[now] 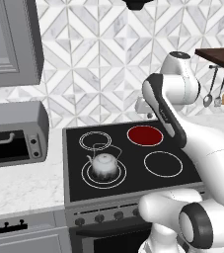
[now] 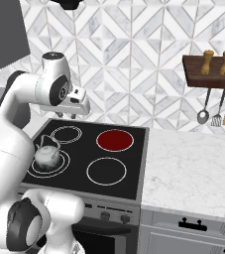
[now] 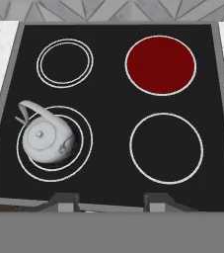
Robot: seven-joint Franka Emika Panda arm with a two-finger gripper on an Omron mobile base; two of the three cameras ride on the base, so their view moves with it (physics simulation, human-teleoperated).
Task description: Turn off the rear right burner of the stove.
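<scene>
The stove [image 1: 128,163] [image 2: 84,149] [image 3: 108,99] is a black glass cooktop with four white-ringed zones. Its rear right burner [image 1: 145,135] [image 2: 115,140] [image 3: 161,64] glows deep red inside a thin white ring. A row of small dark knobs [image 1: 99,217] [image 2: 125,218] lines the grey front panel. My gripper [image 2: 79,113] [image 3: 111,201] hangs high over the cooktop and looks straight down on it. It is open, its two tips wide apart with nothing between them, well above the knobs. In the left base view the arm hides most of the hand [image 1: 142,106].
A grey kettle [image 1: 104,165] [image 2: 46,155] [image 3: 47,141] stands on the front left zone. A toaster oven [image 1: 12,133] sits on the left counter. Right of the stove runs a marble counter [image 2: 193,168], under a wooden shelf [image 2: 210,69] with hanging utensils [image 2: 215,116].
</scene>
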